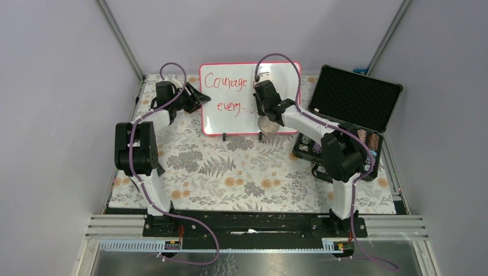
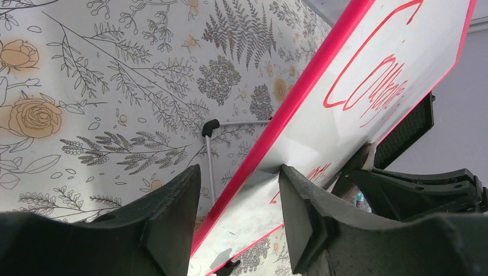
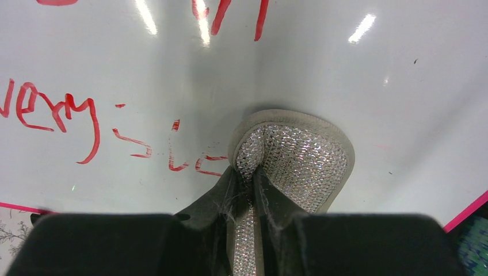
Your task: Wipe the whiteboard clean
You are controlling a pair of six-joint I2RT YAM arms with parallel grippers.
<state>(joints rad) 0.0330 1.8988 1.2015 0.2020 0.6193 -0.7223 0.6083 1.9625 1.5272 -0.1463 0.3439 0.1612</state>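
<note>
**A:** The whiteboard [image 1: 230,123] stands upright in the upper middle of the top view, on the floral cloth [image 1: 230,172]. Red writing [image 1: 225,81] covers its left half.

**B:** And 2 arms are on it. The left gripper [image 2: 239,178] sits at the board's left edge, and in the left wrist view the pink frame runs diagonally between its 2 fingers [image 2: 172,218].

**A:** Is it clamped?

**B:** The jaws stand about half apart astride that edge, but whether the pads actually press on it cannot be told.

**A:** The right side is clearer. The right gripper [image 3: 253,190] is pinched tight on the strap of a glittery eraser pad [image 3: 299,155], low in the middle of the right wrist view.

**B:** The pad lies flat against the white face, just right of the broken red strokes at the left of that frame. The board around and above it is shiny and mostly clean.

**A:** At the right of the top view, an open black case [image 1: 354,98] sits beside the board's right edge.
</note>
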